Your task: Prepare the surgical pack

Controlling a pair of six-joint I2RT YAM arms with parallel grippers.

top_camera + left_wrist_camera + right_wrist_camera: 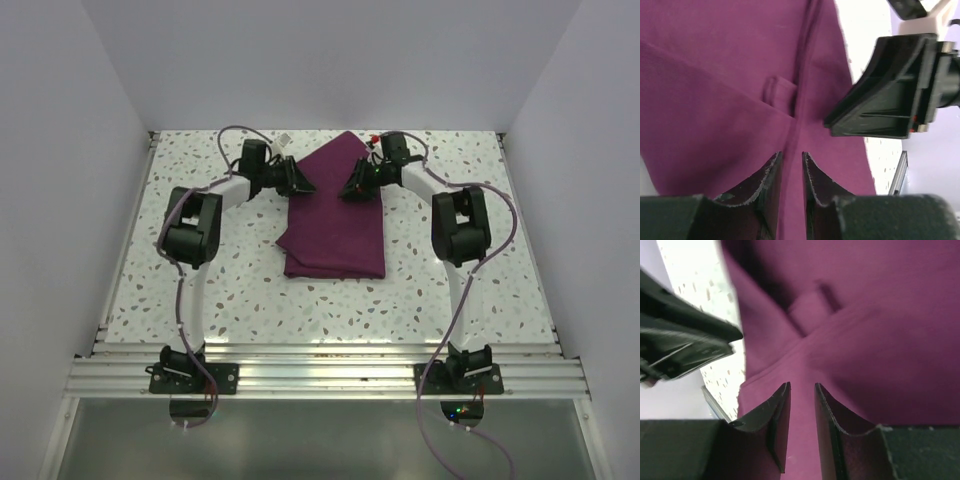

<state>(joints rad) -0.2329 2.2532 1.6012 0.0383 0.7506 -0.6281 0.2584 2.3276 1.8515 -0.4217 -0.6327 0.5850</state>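
Pack (335, 215) lies folded flat; your left gripper (298, 182) and right gripper (353, 188) flank its far end, facing each other, each with jaws slightly apart.

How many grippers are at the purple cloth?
2: the left gripper at the far left edge of the purple cloth, the right gripper at its far right edge. None seems hidden.

Left hand (791, 156), right hand (802, 386) ajar

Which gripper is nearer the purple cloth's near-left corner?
Left. The left gripper hangs at the purple cloth's left edge, beyond that corner; the right gripper is over its far right side.
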